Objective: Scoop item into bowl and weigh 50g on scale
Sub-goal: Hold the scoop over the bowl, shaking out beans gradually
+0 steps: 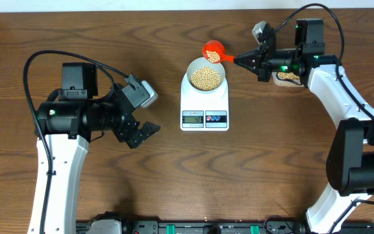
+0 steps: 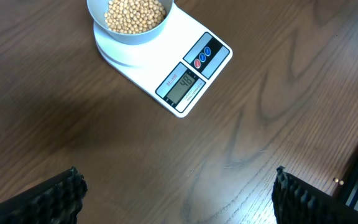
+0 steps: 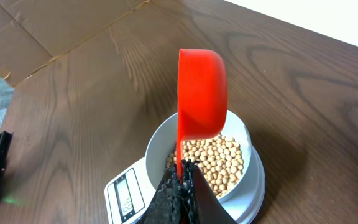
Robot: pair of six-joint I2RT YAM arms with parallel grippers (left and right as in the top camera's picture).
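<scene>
Right gripper (image 3: pixel 180 186) farther from us: jaws clamped shut on handle of red scoop (image 3: pixel 201 93), scoop turned on edge above rim of bowl (image 3: pixel 160 146). Left gripper (image 2: pixel 179 186) spread wide, empty, well apart from scale (image 2: pixel 166 59).

Risks, as we judge:
- any beans left in scoop dropping at once, overshooting target
- scoop clipping rim, nudging bowl
- strays bouncing onto table (image 2: pixel 291 93)

Beans (image 3: pixel 216 165): small, round, beige-tan, piled in bowl; bowl sits on scale. Display (image 2: pixel 183 84) reads about 48.

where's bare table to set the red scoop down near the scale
Bare wood lies wide in front of the scale, between both arm bases, and narrower between scale and open left gripper. Crowded at the back right: bowl, red scoop, right gripper, tub.
</scene>
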